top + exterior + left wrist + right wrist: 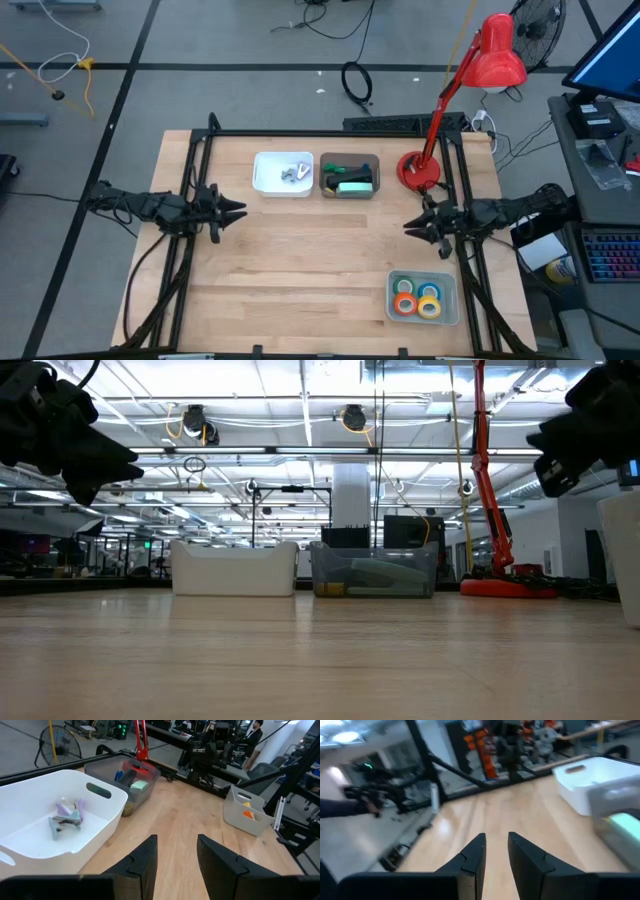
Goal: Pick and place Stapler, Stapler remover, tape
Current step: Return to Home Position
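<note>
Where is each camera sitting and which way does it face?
High view: overhead, straight down on the table; shows left hand and right hand.
Low view: table height, level toward the white bin; left arm, right arm in upper corners.
Left wrist view: past own fingers toward the white bin.
Right wrist view: past own fingers across the table.
Shared: the white bin shows in all four.

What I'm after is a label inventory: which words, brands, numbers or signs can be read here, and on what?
None can be read in any view.
White bin, dark bin beside it, gray bin holding the tape rolls: no label shows.
Monitor right of the table: blue glow only, illegible.
Room clutter behind: too blurred.
</note>
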Robot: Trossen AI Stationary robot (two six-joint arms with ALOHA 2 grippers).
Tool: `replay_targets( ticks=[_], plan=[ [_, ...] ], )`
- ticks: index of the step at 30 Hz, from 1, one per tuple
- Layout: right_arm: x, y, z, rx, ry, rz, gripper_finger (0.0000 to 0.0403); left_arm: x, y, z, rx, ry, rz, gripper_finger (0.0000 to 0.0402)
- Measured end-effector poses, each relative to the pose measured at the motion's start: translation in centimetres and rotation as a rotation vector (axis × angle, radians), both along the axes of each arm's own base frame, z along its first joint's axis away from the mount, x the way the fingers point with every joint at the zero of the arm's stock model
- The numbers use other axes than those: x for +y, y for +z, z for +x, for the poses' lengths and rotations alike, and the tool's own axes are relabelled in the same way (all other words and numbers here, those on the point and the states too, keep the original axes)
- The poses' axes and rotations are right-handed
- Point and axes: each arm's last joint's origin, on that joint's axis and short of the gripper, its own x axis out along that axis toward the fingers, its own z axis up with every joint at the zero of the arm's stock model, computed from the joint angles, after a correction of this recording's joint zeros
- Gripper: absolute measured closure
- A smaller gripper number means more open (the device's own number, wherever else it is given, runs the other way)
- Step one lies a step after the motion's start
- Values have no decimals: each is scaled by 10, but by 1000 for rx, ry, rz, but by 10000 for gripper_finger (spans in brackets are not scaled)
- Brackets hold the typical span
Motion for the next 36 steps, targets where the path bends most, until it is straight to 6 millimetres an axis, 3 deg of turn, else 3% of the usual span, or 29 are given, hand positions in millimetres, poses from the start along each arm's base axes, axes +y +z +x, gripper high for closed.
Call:
replay_targets(
  ticks=[2, 19, 27, 36],
  plan=[
    [1, -9, 3, -29, 10, 20, 330, 0, 0, 0, 1, -2, 12, 265],
    [2, -5, 4, -94, 13, 2, 330, 0, 0, 2, -21, 6, 70, 265],
    [1, -5, 4, -104, 13, -74, 330, -10, -1, 7, -171, -280, 123, 265],
    [1, -5, 4, -106, 13, -101, 330, -11, -4, 10, -129, -287, 115, 265]
  ],
)
